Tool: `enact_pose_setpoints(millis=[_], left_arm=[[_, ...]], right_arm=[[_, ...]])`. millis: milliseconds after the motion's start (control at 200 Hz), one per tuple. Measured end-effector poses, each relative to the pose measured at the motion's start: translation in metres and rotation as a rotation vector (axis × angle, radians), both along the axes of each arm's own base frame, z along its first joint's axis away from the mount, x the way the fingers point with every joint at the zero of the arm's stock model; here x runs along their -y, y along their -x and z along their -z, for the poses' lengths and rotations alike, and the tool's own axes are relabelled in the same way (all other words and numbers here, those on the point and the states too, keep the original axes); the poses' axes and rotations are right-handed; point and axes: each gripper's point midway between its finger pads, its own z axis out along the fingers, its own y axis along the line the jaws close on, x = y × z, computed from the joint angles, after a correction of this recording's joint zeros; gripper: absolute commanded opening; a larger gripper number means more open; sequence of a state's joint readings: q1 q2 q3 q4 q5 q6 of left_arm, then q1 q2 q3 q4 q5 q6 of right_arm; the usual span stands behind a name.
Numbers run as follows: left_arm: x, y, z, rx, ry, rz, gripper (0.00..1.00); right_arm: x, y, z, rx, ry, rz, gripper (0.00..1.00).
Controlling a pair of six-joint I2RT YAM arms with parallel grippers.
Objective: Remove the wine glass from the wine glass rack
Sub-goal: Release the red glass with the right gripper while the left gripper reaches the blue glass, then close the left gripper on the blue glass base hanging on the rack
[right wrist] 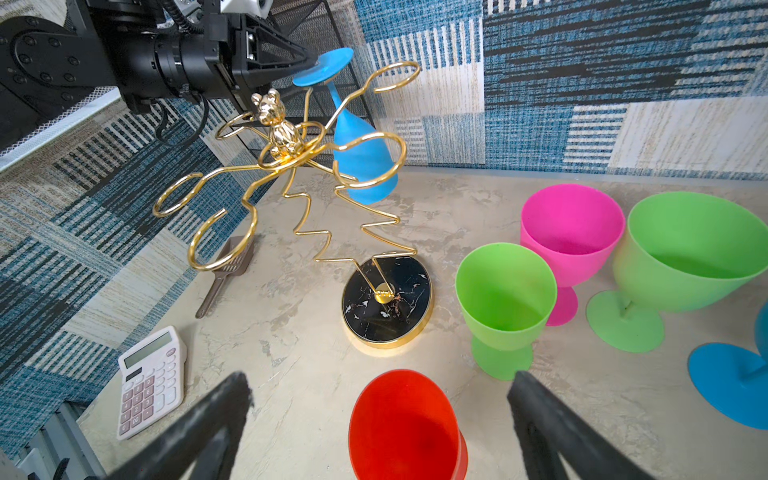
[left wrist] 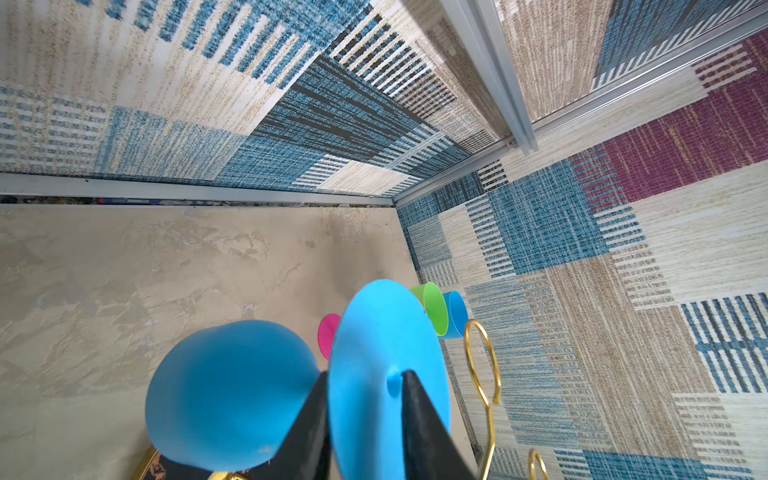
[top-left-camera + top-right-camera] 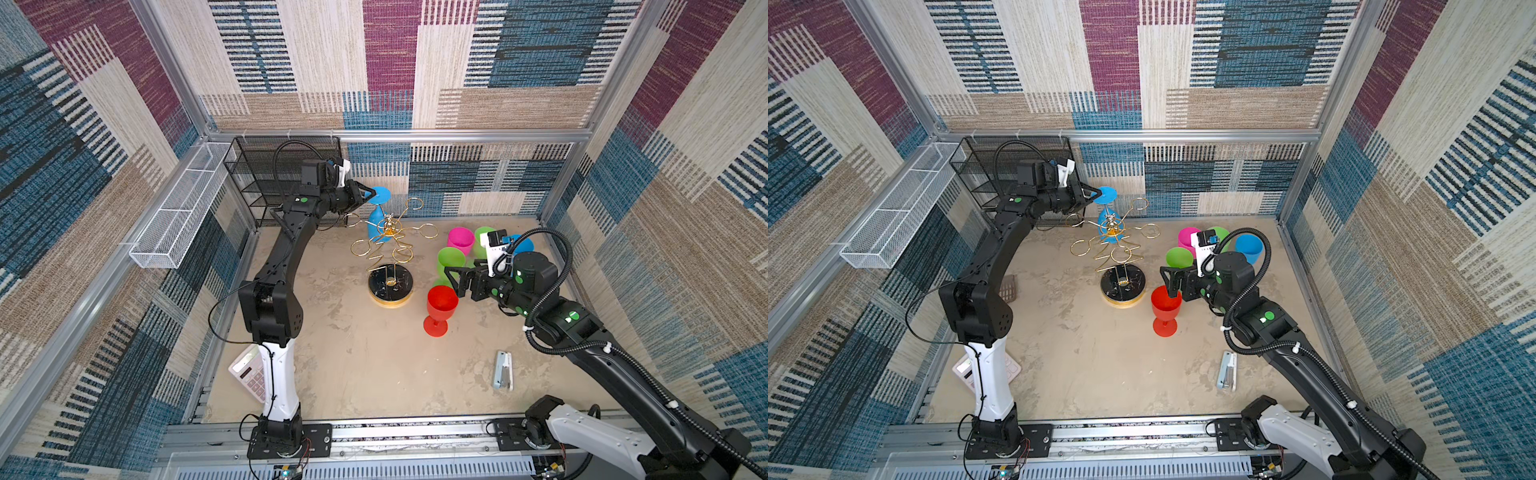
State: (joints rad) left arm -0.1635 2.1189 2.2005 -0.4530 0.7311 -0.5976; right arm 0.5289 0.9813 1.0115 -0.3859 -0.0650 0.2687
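A blue wine glass [image 3: 379,195] hangs upside down from a back arm of the gold wire wine glass rack [image 3: 390,286], foot up and bowl [image 1: 362,164] below the ring. My left gripper [image 2: 363,374] reaches in from the left at foot height. It is closing on the glass's foot [image 2: 386,328], one finger under the disc by the stem, one on its outer face. In both top views the rack [image 3: 1123,286] stands mid-table. My right gripper [image 1: 379,377] hovers open over an upright red glass [image 1: 403,424], touching nothing.
Two green glasses [image 1: 505,291], a pink one [image 1: 571,224] and a blue one [image 3: 1249,246] stand right of the rack. A black mesh shelf [image 3: 257,174] and white wire basket [image 3: 183,216] sit back left. Calculator [image 3: 249,374], brown scoop [image 1: 228,266] and stapler [image 3: 503,370] lie on the table.
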Motion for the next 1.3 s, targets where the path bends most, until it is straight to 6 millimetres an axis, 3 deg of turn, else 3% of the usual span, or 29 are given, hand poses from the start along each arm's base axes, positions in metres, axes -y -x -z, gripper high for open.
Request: enact_pose_setpoints(millis=[631,1297], left_arm=[[0.000,0.007,-0.017,0.024,0.055,0.033,0.00],[0.004,0.025,-0.036,-0.021,0.245,0.112,0.00]], right_arm=[[-0.002,0.001,0.003,-0.010,-0.004,-0.012,0.99],[-0.005,-0.002,-0.012,0.008,-0.022,-0.018,0.99]])
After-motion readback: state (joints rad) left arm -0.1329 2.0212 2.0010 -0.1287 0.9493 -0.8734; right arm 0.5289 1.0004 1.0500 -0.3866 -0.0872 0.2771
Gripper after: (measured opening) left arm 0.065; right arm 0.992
